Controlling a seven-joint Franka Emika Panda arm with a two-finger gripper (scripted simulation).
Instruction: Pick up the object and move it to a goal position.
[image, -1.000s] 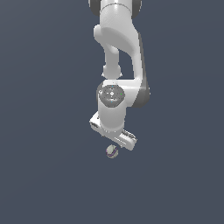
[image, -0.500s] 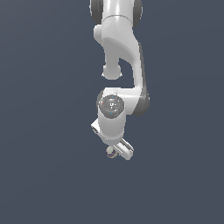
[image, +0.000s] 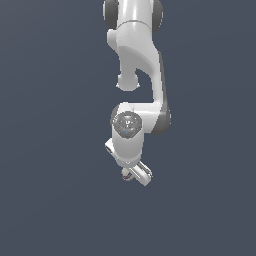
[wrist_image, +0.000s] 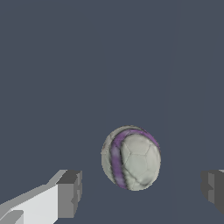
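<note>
The arm was a smooth, glossy white shell of rounded segments with dark grey bands at the joints, hanging down the middle of the exterior view from the top edge. A round, metallic-looking cap sat on the wrist joint just below centre. Under it the gripper reached toward the lower middle of the frame, a pale blocky bar jutting toward the exterior view's right.

The ball was a small sphere stitched into panels like a football, whitish-grey and matte, with a curved purple stripe down one side and darker, dirtier patches near its edge. In the exterior view it showed only as a small speck at the gripper's tip, partly covered by the hand.

In the wrist view two square-ended grey fingers stood wide apart with the ball between them, closer to one pad, and neither touching it. The surface all around was a flat, even slate blue without texture. No container showed in either view.
</note>
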